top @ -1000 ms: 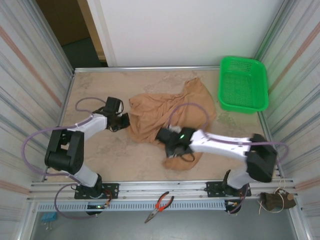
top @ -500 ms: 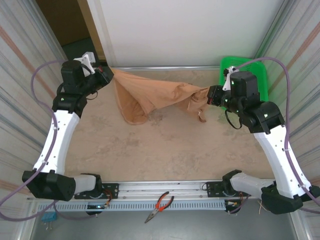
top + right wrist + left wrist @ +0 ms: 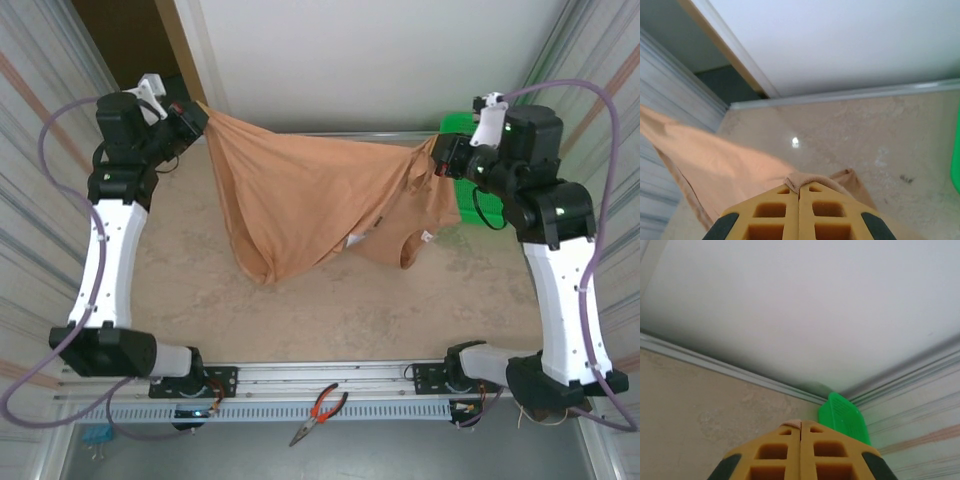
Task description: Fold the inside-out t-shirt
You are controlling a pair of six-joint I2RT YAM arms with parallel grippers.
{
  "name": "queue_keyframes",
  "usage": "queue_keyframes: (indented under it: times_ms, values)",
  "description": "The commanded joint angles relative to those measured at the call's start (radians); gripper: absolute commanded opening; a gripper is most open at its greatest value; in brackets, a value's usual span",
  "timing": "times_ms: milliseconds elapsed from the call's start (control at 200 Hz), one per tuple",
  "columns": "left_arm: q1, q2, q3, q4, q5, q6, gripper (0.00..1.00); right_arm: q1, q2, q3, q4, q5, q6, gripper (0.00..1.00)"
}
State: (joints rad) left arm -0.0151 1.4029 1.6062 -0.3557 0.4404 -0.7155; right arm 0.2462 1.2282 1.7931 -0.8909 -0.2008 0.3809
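We see the left gripper (image 3: pixel 196 113) shut tight on one edge of the inside-out t-shirt (image 3: pixel 300 195), high over the far left corner of the tabletop (image 3: pixel 330 300). A tiny bit of tan cloth peeks out between its closed yellow fingers (image 3: pixel 775 455). The right gripper (image 3: pixel 441 156) is shut too. It pinches a bunched fold of the shirt high over the far right corner. The shirt hangs between them like a wide sheet, and its lowest part dips over the middle of the tabletop. A small white tag (image 3: pixel 352 241) shows low on it. A green basket (image 3: pixel 466 214) sits in the far right corner. Red pliers (image 3: pixel 320 408) lie past the near edge.
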Motion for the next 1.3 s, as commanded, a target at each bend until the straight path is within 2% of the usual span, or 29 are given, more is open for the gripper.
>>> queue_keyframes:
  times_ms: [0, 50, 170, 276, 391, 521, 641, 877, 1298]
  values:
    - [-0.004, 0.099, -0.035, -0.049, 0.075, 0.006, 0.00, -0.005, 0.009, -0.185, 0.040, -0.081, -0.011, 0.00]
    - [-0.012, 0.141, -0.071, -0.049, 0.076, 0.018, 0.04, -0.005, -0.009, -0.309, 0.107, -0.089, 0.017, 0.00]
    - [-0.020, 0.259, -0.164, -0.006, 0.078, 0.061, 0.33, -0.005, -0.030, -0.529, 0.220, -0.076, 0.075, 0.00]
    - [-0.020, 0.307, -0.235, 0.026, 0.093, 0.084, 0.42, -0.005, -0.032, -0.631, 0.265, -0.076, 0.093, 0.00]
    - [-0.049, 0.259, -0.334, 0.050, 0.067, 0.108, 0.48, -0.005, -0.036, -0.672, 0.267, -0.068, 0.087, 0.00]
    - [-0.115, 0.194, -0.428, 0.035, 0.001, 0.157, 0.50, -0.005, -0.036, -0.689, 0.269, -0.056, 0.077, 0.00]
    - [-0.171, 0.201, -0.478, 0.006, -0.087, 0.210, 0.50, -0.004, -0.029, -0.708, 0.274, -0.049, 0.071, 0.00]
    - [-0.190, 0.286, -0.509, -0.003, -0.193, 0.265, 0.50, -0.005, -0.018, -0.743, 0.302, -0.058, 0.080, 0.00]
    - [-0.195, 0.372, -0.523, 0.012, -0.206, 0.292, 0.49, -0.006, -0.022, -0.750, 0.311, -0.058, 0.086, 0.00]
